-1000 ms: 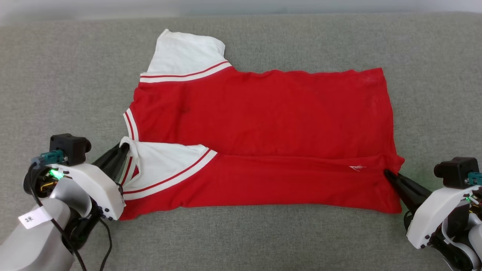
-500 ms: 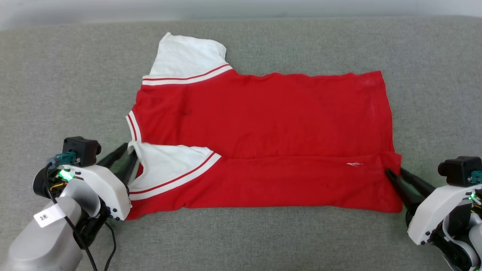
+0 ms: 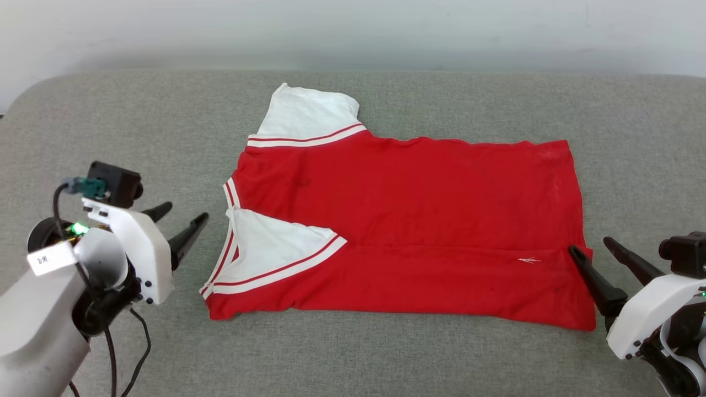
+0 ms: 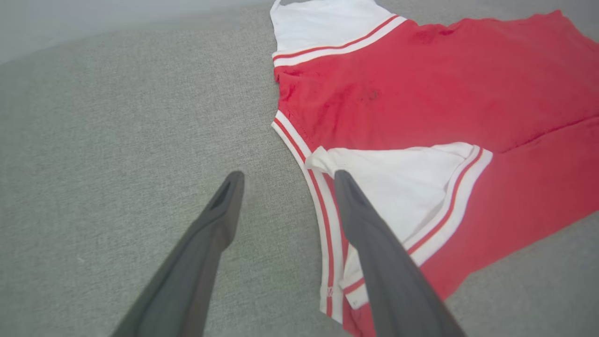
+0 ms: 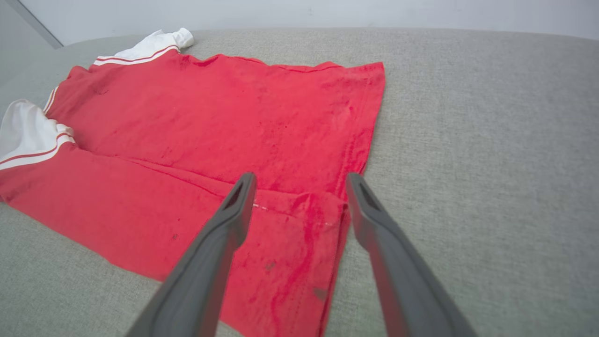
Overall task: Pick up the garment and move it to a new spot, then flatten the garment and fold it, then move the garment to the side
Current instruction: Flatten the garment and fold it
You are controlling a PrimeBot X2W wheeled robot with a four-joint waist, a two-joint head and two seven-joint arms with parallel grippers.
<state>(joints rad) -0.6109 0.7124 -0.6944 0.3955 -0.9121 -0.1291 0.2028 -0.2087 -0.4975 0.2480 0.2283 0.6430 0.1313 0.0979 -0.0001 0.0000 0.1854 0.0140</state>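
The garment (image 3: 408,204) is a red T-shirt with white sleeves, lying flat on the grey cushion with its near long edge folded up over the body. One white sleeve (image 3: 276,251) lies folded on top at the left. My left gripper (image 3: 185,214) stands open just left of the collar, holding nothing; the left wrist view shows its fingers (image 4: 220,210) spread beside the striped collar trim (image 4: 318,196). My right gripper (image 3: 591,245) is open at the shirt's lower right corner, and the right wrist view shows its fingers (image 5: 238,206) above the hem (image 5: 337,234) without gripping it.
The grey fabric cushion (image 3: 110,138) runs across the whole view, with a rounded corner at the far left and a pale wall (image 3: 353,27) behind it. Bare cushion lies left, right and in front of the shirt.
Both grippers opened and let go of the shirt, which now lies with its near edge folded over. Both arms drew back a little; the head camera also shifted.
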